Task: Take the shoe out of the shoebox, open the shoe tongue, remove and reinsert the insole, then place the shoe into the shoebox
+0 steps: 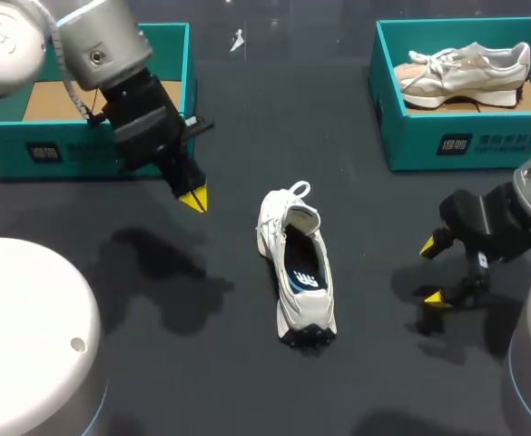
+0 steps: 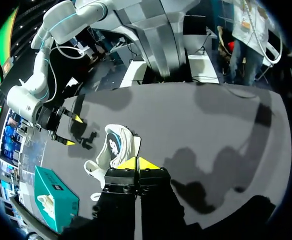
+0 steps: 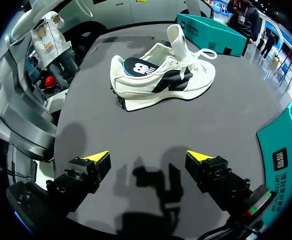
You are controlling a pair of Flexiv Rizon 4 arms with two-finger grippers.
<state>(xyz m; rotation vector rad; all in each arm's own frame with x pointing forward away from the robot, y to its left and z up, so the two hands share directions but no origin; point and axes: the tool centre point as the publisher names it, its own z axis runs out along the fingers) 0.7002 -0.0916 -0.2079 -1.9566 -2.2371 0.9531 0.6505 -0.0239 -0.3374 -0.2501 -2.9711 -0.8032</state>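
Roughly mid-table, the shoe (image 1: 299,268) stood upright on its sole, outside both boxes. Heel toward the robot, toe away. Tongue (image 1: 303,218) was lifted clear of the opening, with a loose lace loop past it. The dark insole (image 1: 303,272) lay inside and showed through the opening.

Left gripper (image 1: 192,198) hung up-left of the shoe's toe, well apart from it. In the left wrist view its yellow tips met with no gap between them, and nothing was held (image 2: 137,163). From there the shoe (image 2: 117,150) sat just ahead of the tips.

Right gripper (image 1: 433,271) sat right of the shoe, level with its heel and well apart. Its fingers were spread wide and it was empty. In the right wrist view (image 3: 148,156) only bare table (image 3: 150,125) lay between them, the shoe (image 3: 160,75) side-on farther ahead.

Left box (image 1: 93,150), far left beyond the shoe's toe, showed only its brown floor. Right box (image 1: 447,136), far right beyond the toe, held a second shoe (image 1: 465,73) lying on its side.
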